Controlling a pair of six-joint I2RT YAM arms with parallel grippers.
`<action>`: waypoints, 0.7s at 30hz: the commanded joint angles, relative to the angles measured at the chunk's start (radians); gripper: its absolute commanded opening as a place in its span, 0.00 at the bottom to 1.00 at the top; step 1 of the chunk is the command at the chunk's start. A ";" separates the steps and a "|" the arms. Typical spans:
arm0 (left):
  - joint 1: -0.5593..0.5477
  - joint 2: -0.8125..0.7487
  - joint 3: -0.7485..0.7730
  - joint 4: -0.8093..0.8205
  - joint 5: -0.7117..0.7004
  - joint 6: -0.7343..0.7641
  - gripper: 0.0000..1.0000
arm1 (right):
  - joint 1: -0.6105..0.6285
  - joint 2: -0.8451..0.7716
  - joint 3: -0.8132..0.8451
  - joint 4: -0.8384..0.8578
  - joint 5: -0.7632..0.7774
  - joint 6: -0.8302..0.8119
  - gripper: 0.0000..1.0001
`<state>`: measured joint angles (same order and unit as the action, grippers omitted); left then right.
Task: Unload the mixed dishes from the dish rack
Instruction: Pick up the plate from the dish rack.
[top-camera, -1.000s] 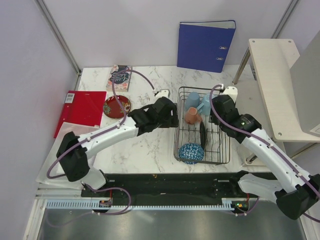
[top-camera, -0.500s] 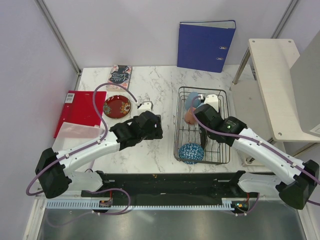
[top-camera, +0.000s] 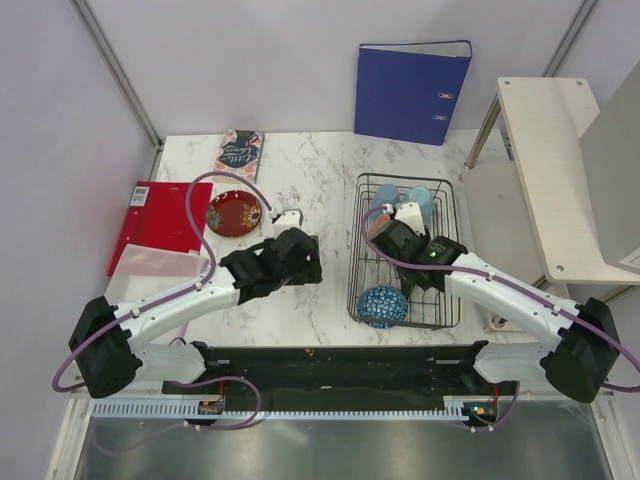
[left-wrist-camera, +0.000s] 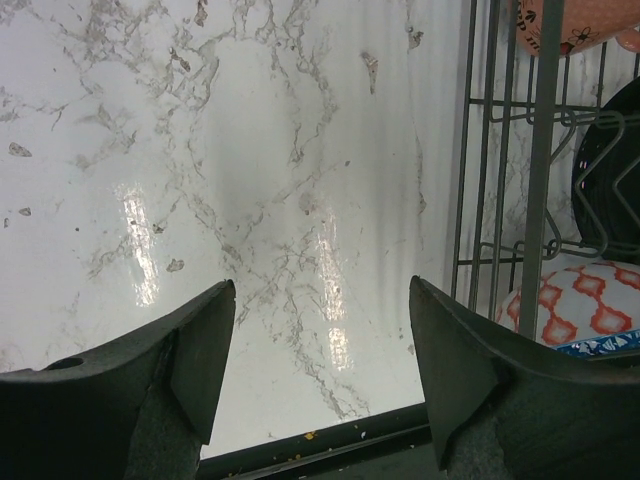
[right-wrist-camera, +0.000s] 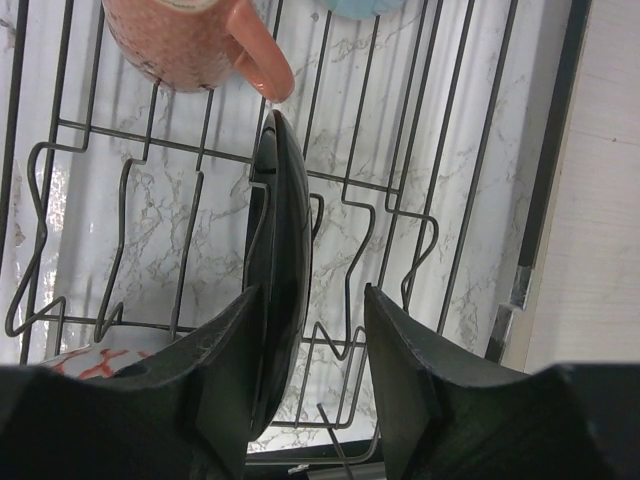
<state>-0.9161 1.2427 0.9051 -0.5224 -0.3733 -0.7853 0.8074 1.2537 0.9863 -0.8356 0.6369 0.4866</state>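
The black wire dish rack (top-camera: 354, 292) holds two blue mugs (top-camera: 386, 196) at its far end, a salmon-orange cup (top-camera: 376, 226), a black shallow dish (top-camera: 407, 272) standing on edge, and a blue net-patterned bowl (top-camera: 383, 305) at the near end. The yellow-and-red plate (top-camera: 234, 212) lies on the table to the left. My right gripper (right-wrist-camera: 312, 300) is open over the rack, and the black dish (right-wrist-camera: 282, 250) stands between its jaws, against the left finger. The cup (right-wrist-camera: 185, 40) is just beyond. My left gripper (left-wrist-camera: 320, 290) is open and empty over bare marble, left of the rack (left-wrist-camera: 540, 150).
A blue binder (top-camera: 410, 90) stands at the back wall. A book (top-camera: 240, 153) and a red folder (top-camera: 160, 220) lie at the left, with a clear sleeve (top-camera: 150, 265) near them. A white side table (top-camera: 560, 170) stands to the right of the rack.
My left arm has drawn back from the rack's left side toward the left and near edge. My right gripper has moved from the rack's far end to over the black dish.
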 joint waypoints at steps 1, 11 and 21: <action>0.000 -0.023 -0.011 0.018 -0.022 -0.040 0.76 | 0.003 0.018 -0.012 0.027 0.035 0.017 0.49; 0.000 -0.014 -0.029 0.027 -0.010 -0.057 0.75 | 0.006 0.042 -0.025 0.041 0.055 0.020 0.17; 0.000 0.011 -0.031 0.038 -0.003 -0.063 0.74 | 0.026 0.041 0.086 -0.051 0.152 -0.005 0.00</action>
<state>-0.9161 1.2457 0.8764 -0.5201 -0.3645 -0.8124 0.8177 1.2987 0.9848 -0.8490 0.7219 0.5194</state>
